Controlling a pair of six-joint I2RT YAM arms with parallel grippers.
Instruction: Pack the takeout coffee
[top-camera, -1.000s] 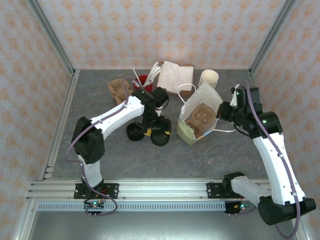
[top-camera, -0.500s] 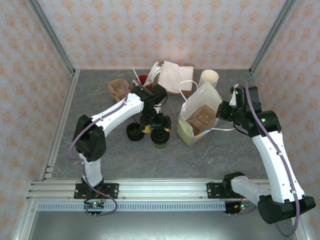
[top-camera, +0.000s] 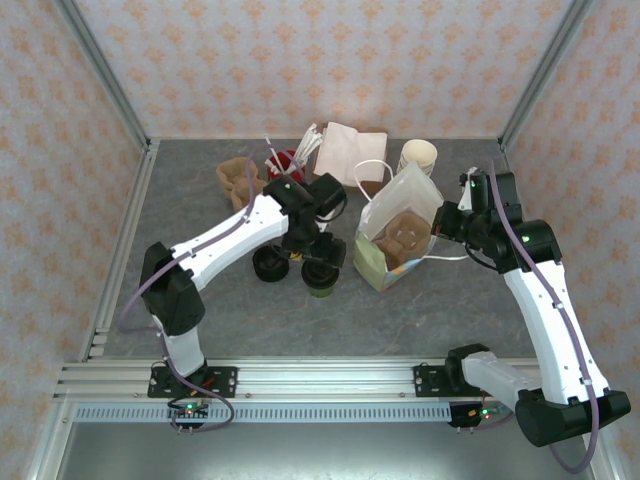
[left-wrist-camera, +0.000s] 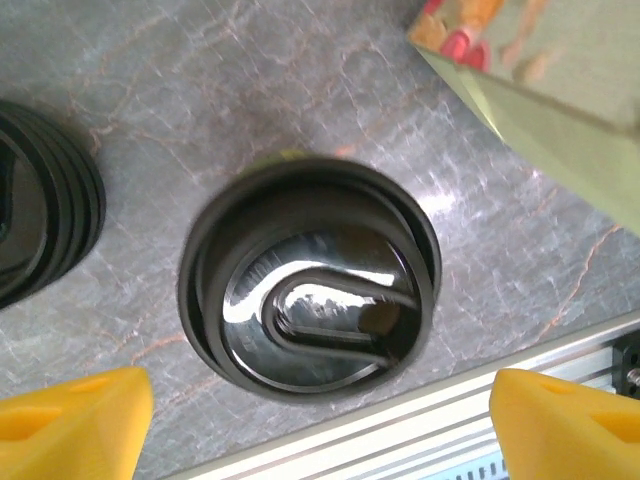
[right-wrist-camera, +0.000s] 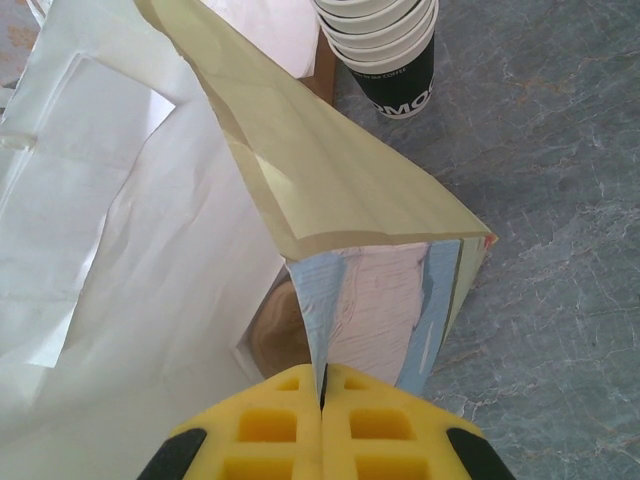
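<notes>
1. Your left gripper (left-wrist-camera: 320, 425) hangs wide open over the coffee cup (top-camera: 320, 288). Its fingers stand clear on either side, holding nothing.
2. The coffee cup stands upright with its black lid (left-wrist-camera: 310, 290) on. It sits near the middle of the tabletop (top-camera: 250, 320), between the pile of lids (left-wrist-camera: 40, 230) and the paper bag (top-camera: 400, 235), touching neither.
3. Your right gripper (right-wrist-camera: 322, 425) is pinched shut on the paper bag's upper edge.
4. A stack of cups (right-wrist-camera: 385, 45) stands behind the bag, toward the far edge.
</notes>
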